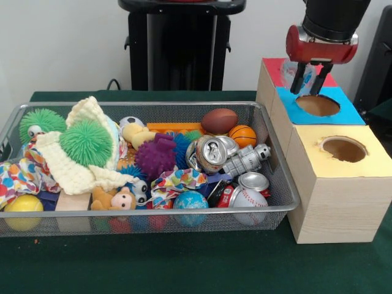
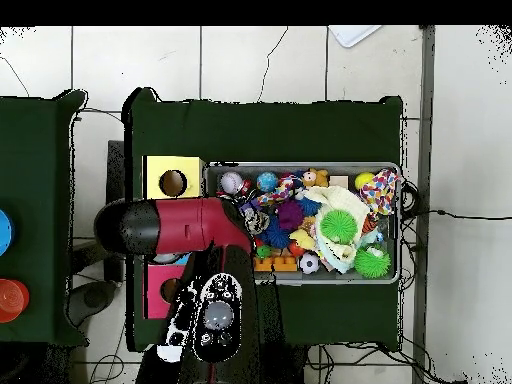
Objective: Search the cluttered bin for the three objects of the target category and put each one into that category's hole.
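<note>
No readable text, label, brand, number or sign shows on anything.

A brown toy football [image 1: 218, 120] lay near the far right corner, and a small basketball [image 1: 243, 135] was just beside it. Two green spiky balls [image 1: 86, 142] were at the left, one on top of a cream knitted cloth [image 1: 73, 168]. A purple spiky ball [image 1: 155, 155] stood in the middle, touching crushed drink cans [image 1: 211, 153]. A baseball [image 1: 248, 198], a globe ball [image 1: 190, 201] and a yellow ball [image 1: 23, 204] lay along the near side. The blue-topped hole [image 1: 317, 105] and the yellow-topped hole [image 1: 344, 149] were both open.
</note>
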Available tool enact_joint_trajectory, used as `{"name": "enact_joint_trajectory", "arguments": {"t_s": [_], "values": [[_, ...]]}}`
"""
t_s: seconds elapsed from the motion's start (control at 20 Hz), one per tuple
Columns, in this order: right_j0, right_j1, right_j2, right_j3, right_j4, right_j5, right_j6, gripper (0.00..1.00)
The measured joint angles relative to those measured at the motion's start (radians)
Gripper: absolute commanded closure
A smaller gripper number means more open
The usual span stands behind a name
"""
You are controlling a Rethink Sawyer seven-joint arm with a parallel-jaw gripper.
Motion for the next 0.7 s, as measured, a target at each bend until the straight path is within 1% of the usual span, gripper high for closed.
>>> {"name": "enact_joint_trajectory", "arguments": {"t_s": [0.7], "values": [[0.047, 0.029, -0.001, -0.043, 0.060, 0.000, 0.000, 1.00]]}}
